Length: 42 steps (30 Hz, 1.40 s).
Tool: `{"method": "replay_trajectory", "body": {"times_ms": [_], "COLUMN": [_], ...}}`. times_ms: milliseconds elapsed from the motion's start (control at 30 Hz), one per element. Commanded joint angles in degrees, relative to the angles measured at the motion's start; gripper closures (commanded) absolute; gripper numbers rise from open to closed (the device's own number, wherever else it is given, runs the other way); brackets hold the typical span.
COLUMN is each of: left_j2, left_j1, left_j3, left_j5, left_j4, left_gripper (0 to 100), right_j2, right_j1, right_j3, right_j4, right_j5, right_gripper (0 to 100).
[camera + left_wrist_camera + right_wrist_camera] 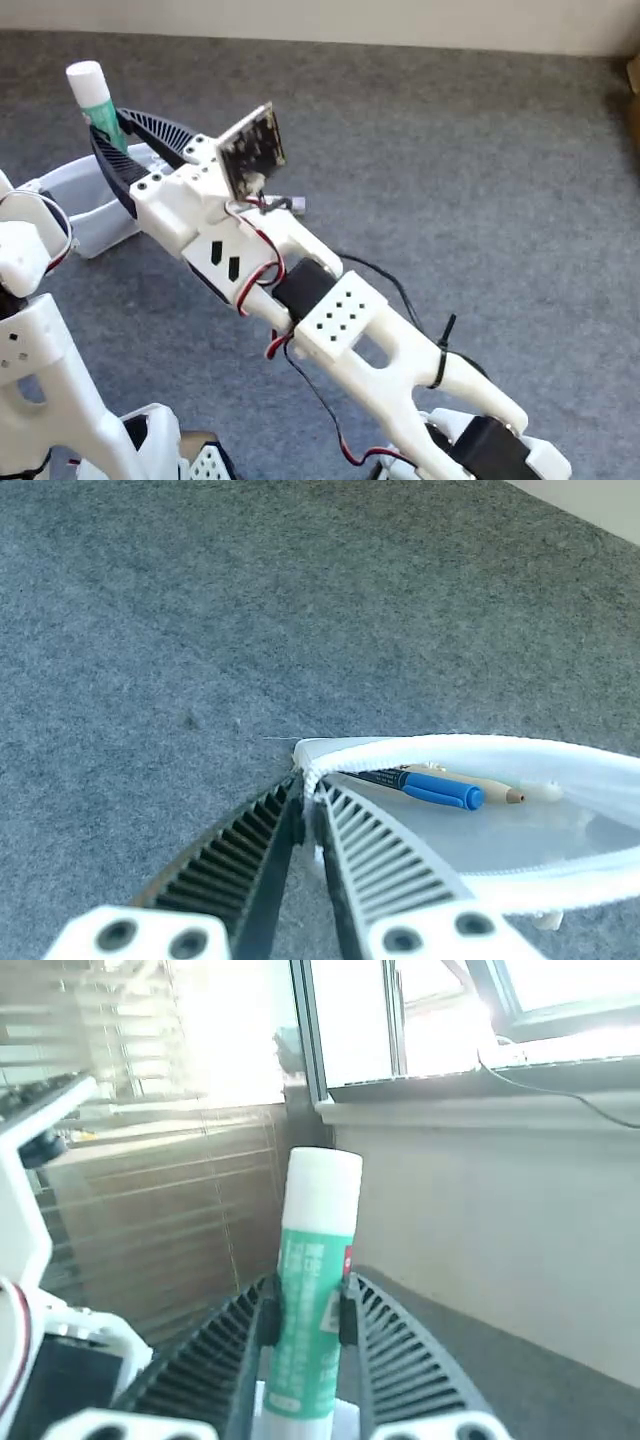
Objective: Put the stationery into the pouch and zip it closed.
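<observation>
A translucent white pouch (85, 215) lies at the left of the grey carpet, its zip open. In the left wrist view the pouch (520, 845) holds a blue pen (430, 787) and a beige pen (495, 792). My left gripper (307, 785) is shut on the pouch's end, right at the corner of the zip. My right gripper (105, 128) hangs above the pouch, shut on a green and white glue stick (93, 93). The glue stick (315, 1290) stands upright between the right gripper (308, 1295) fingers, white cap upward.
Grey carpet (450, 150) covers the whole work surface, with open room to the right and back. The right arm (340, 310) stretches diagonally from the lower right across the middle. The left arm's white body (40, 350) stands at the lower left.
</observation>
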Motion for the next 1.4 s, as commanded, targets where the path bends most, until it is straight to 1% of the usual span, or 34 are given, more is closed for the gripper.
{"method": "replay_trajectory", "body": {"times_ms": [0, 167, 300, 533, 833, 1167, 1367], "left_j2": [0.8, 0.8, 0.8, 0.8, 0.8, 0.8, 0.8], "left_j1": [-0.7, -0.7, -0.7, -0.7, -0.7, -0.7, -0.7], "left_j3": [2.5, 2.5, 2.5, 2.5, 2.5, 2.5, 2.5], "left_j5": [0.4, 0.4, 0.4, 0.4, 0.4, 0.4, 0.4], "left_j4": [0.0, 0.0, 0.0, 0.0, 0.0, 0.0, 0.0], "left_gripper": [99, 99, 99, 99, 99, 99, 99], "right_j2": [-3.3, -3.0, 0.1, 7.2, 10.2, 10.5, 10.5], "right_j1": [0.5, 0.4, 0.4, 0.0, -4.6, -4.7, -5.0], "right_j3": [0.6, 3.6, 5.1, 4.9, 8.4, 9.0, 8.9], "right_j4": [-6.4, -13.6, -19.8, -24.8, -25.5, -25.3, -26.2], "right_j5": [0.9, 0.9, 1.0, 1.0, 1.0, 1.1, 10.1], "right_gripper": [99.5, 99.5, 99.5, 99.5, 99.5, 99.5, 99.5]}}
